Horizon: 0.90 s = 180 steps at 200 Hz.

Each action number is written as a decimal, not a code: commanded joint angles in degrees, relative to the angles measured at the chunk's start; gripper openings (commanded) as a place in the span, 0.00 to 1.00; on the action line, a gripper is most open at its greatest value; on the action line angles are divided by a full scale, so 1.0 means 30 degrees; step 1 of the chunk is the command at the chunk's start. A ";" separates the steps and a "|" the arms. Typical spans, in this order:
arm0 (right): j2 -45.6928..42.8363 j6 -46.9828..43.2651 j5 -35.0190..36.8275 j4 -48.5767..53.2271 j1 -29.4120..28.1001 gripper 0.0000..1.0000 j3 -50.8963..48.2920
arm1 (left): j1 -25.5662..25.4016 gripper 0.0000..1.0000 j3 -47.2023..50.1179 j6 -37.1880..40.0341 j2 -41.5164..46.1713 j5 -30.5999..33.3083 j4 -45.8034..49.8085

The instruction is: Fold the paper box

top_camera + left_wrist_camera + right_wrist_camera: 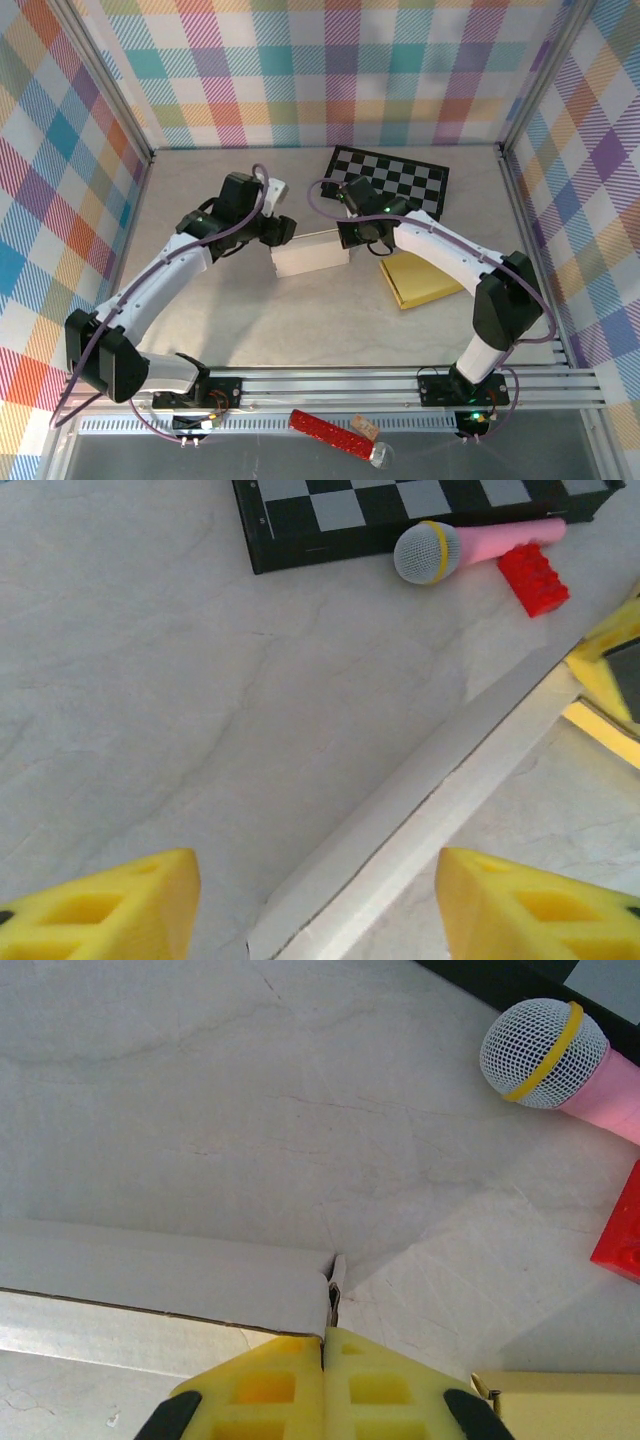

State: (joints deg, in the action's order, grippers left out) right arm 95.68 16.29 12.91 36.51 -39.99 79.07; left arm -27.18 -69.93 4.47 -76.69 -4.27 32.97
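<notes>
Grey marbled desk (200, 320), plaid walls (300, 70) on three sides. One white box (310, 257) mid-desk, between two claws. Left claw (282, 230) released, fingers (110, 910) spread either side of box's left end, not touching. Right claw (325, 1345) clenched on thin flap at box's right end. One chessboard (395, 180) far right; one pink microphone (470, 548) and one red brick (533, 578) just near of it. One yellow pad (415, 282) right of box.

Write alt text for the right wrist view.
The right gripper, its yellow fingers shut, pinches a corner flap of the white paper box on a pale marbled table. A pink toy microphone and a red brick lie beyond, to the right.
</notes>
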 commanded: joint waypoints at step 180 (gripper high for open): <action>0.0642 0.0369 -0.0259 0.1269 -0.0233 0.00 0.0703 | 0.1589 0.23 -0.2648 -0.3240 -0.3076 -0.1141 0.7667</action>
State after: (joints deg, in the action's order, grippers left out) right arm 96.31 16.34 12.97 38.24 -40.21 80.16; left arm -22.57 -76.75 -4.19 -84.90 -7.44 56.60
